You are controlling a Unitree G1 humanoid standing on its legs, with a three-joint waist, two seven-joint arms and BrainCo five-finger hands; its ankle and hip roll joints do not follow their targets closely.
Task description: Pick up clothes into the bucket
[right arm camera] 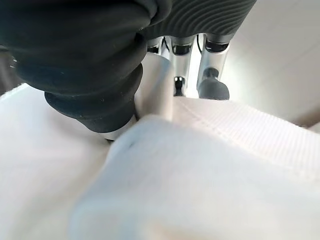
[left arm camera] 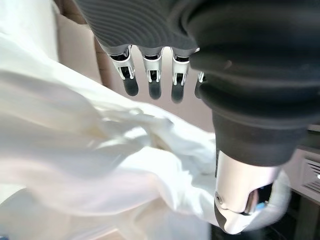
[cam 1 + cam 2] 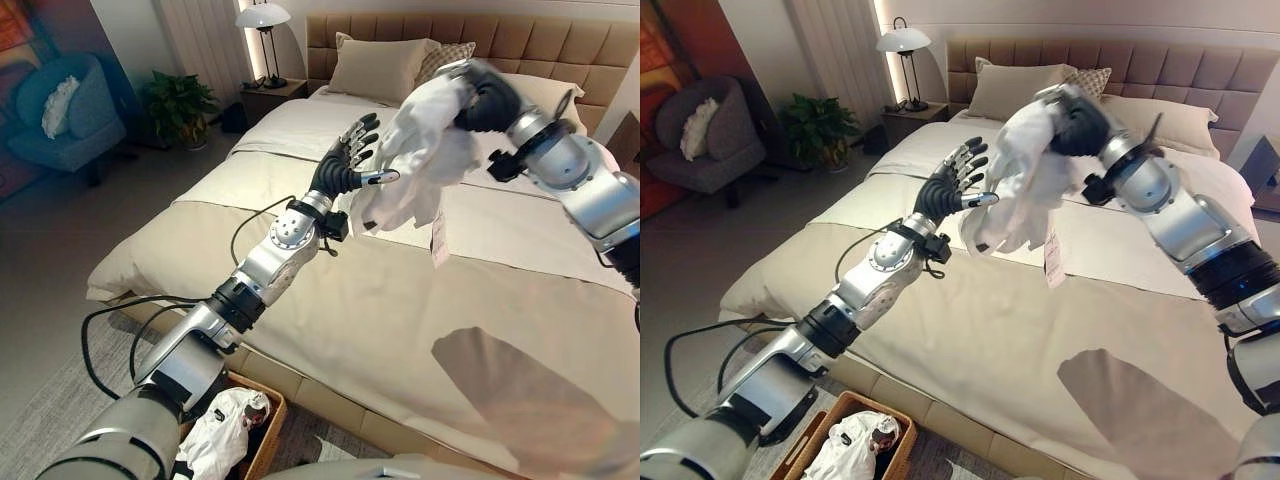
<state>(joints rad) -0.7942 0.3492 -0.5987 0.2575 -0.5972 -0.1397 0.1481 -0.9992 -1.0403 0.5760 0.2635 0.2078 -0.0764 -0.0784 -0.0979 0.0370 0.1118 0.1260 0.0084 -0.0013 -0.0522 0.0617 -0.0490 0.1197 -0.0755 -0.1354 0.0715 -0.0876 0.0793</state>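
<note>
I see a soft white cloth garment (image 3: 420, 150), a matt beige fabric bedspread (image 3: 400, 300), a woven wicker basket (image 3: 820, 430) and a padded, tufted headboard (image 3: 520, 40).

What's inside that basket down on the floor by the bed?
The wicker basket holds a white garment crumpled on top, with something dark beside it. Whatever lies underneath is covered.

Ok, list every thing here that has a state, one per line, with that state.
White garment: lifted above the bed, hanging from the right robot hand, tag dangling.
Right robot hand: shut on the white garment.
Left robot hand: open, fingers spread, thumb against the garment's side.
Wicker basket: on the floor by the bed, already holding white clothing.
Bed: made, cover smooth.
Bedside lamp: lit.
</note>
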